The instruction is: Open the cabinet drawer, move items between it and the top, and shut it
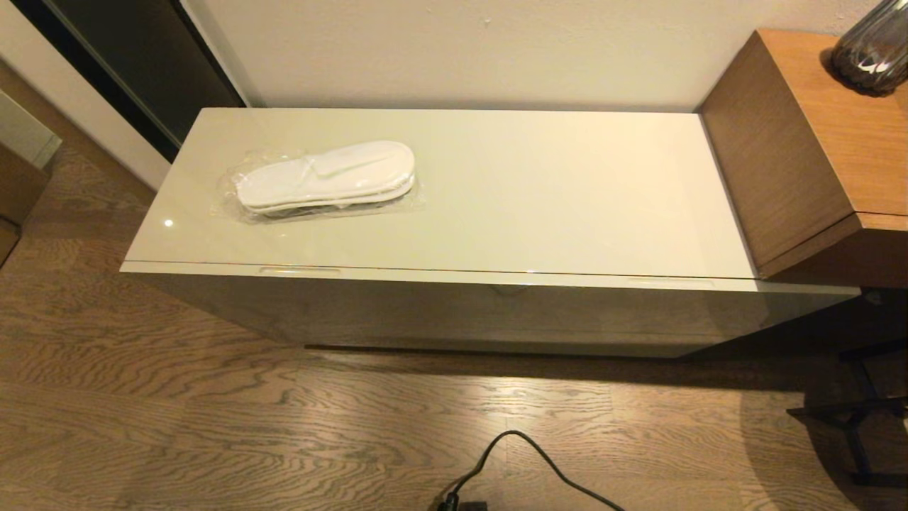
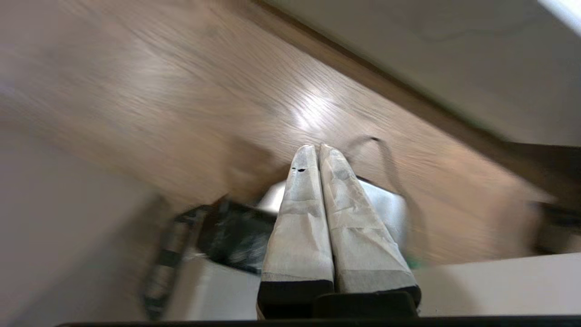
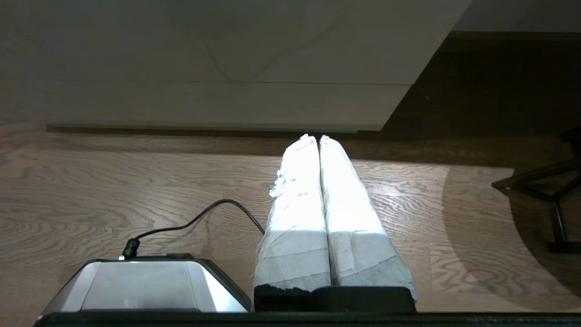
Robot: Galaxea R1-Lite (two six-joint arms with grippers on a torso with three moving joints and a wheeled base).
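White slippers (image 1: pixel 326 177) sealed in clear plastic lie flat on the left part of the cream-white top (image 1: pixel 539 191). The cabinet drawer (image 1: pixel 461 312) is closed, with a slim handle slot (image 1: pixel 299 270) near each end of its upper edge. The blue-printed packet is out of view. Neither arm shows in the head view. My left gripper (image 2: pixel 316 147) is shut and empty, low over the wooden floor. My right gripper (image 3: pixel 314 136) is also shut and empty, pointing down and forward at the foot of the cabinet from well above the floor.
A taller orange-brown desk (image 1: pixel 816 135) butts against the cabinet's right end, with a dark glass vase (image 1: pixel 872 50) on it. A black cable (image 1: pixel 525 461) lies on the floor in front. Black metal legs (image 1: pixel 858 419) stand at the right. The robot's base (image 3: pixel 140 286) sits by the right gripper.
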